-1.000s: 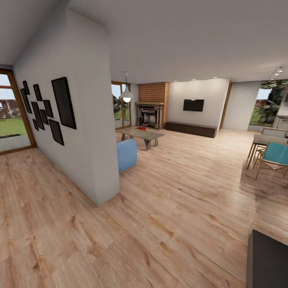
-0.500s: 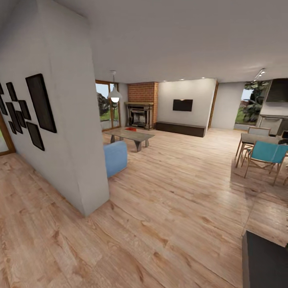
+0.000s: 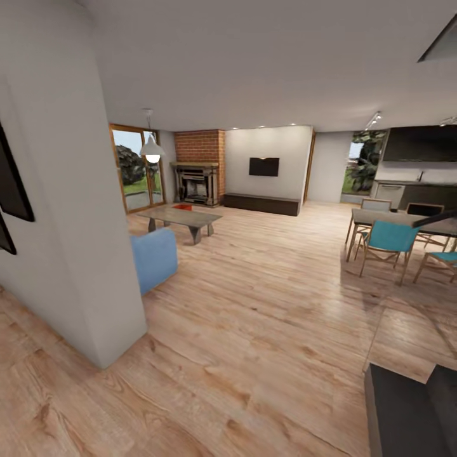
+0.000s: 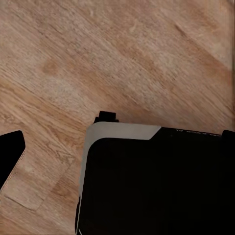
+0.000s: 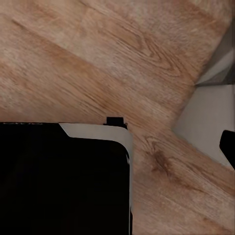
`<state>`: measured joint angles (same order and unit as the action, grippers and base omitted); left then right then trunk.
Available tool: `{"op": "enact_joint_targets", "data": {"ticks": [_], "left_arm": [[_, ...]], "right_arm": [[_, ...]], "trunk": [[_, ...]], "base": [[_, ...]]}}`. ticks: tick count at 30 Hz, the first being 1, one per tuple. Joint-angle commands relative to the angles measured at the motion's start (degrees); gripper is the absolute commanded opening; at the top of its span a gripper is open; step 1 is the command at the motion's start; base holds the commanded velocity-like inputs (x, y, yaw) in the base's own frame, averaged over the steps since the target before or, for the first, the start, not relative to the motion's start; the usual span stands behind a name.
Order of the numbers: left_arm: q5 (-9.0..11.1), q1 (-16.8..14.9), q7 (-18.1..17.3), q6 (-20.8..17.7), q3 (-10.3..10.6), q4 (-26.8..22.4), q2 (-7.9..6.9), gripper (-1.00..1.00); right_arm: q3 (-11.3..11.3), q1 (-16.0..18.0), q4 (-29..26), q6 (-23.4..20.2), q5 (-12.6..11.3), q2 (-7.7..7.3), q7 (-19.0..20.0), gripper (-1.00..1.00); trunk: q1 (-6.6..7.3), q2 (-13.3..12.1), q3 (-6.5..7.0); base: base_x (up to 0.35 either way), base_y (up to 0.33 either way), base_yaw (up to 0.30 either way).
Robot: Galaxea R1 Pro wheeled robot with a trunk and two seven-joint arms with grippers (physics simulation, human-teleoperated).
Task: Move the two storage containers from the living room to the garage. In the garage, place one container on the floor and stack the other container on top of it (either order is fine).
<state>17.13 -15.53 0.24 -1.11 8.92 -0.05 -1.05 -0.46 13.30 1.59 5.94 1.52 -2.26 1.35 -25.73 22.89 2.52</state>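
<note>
On my left in the head view I see a big white wall standing close to me. It hides part of the room behind it. Two dark picture frames hang on it, both cut off by the edge. Just past the wall is a blue sofa; I see only its end. Beyond it stands one low grey coffee table. Something small and red sits on the floor behind the table. It may be one of the storage containers, but it is too small for me to be sure, and I can count only one. Behind are the glass doors, a white hanging lamp, the brick fireplace and a dark TV over a long low cabinet. The light wood floor is wide between me and the table.

On the right is a dining table with chairs; two have blue seats. A dark block sits at the bottom right corner, cut off.

Each wrist view shows the wood floor and a big black body with a pale edge. A black tip pokes in beside it in the left one, and another in the right one, so I cannot tell how either set of fingers stands.
</note>
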Motion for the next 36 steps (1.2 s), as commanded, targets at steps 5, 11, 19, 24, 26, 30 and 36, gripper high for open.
{"op": "enact_joint_targets", "data": {"ticks": [5, 11, 19, 24, 26, 30, 36], "left_arm": [[0.55, -0.02, 0.02, -0.12, 0.49, -0.03, -0.01, 1.00], [0.57, -0.02, 0.02, -0.04, 0.49, -0.04, -0.07, 1.00], [0.61, -0.02, 0.02, 0.21, 0.49, -0.04, -0.18, 1.00], [0.62, -0.01, 0.02, 0.23, 0.49, -0.04, -0.20, 1.00], [0.62, -0.01, 0.02, 0.23, 0.49, -0.04, -0.19, 1.00], [0.62, -0.02, 0.02, 0.23, 0.49, -0.04, -0.19, 1.00], [0.62, -0.02, 0.02, 0.23, 0.49, -0.04, -0.18, 1.00]], "right_arm": [[-0.07, 0.06, 0.17, 0.33, 0.15, -0.02, 0.14, 1.00], [-0.07, 0.06, 0.17, 0.39, 0.23, -0.02, 0.13, 1.00], [-0.07, 0.06, 0.17, 0.47, 0.22, -0.03, 0.06, 1.00], [-0.05, 0.06, 0.17, 0.43, 0.23, -0.02, 0.06, 1.00], [-0.05, 0.06, 0.17, 0.39, 0.23, -0.02, 0.06, 1.00], [0.01, 0.06, 0.17, 0.15, 0.23, -0.02, 0.06, 1.00], [0.10, 0.05, 0.17, 0.09, 0.23, -0.04, 0.06, 1.00]], "trunk": [[-0.05, 0.03, -0.02], [-0.05, 0.03, -0.02], [-0.05, 0.03, -0.02], [-0.05, 0.03, -0.02], [-0.05, 0.03, -0.02], [-0.05, 0.03, -0.02], [-0.05, 0.03, -0.02]], "base": [[0.316, 0.000, -0.233], [0.318, 0.000, -0.103], [0.318, 0.000, -0.002], [0.319, 0.000, 0.000], [0.320, 0.000, 0.000], [0.320, 0.000, 0.000], [0.320, 0.000, 0.000]]}}
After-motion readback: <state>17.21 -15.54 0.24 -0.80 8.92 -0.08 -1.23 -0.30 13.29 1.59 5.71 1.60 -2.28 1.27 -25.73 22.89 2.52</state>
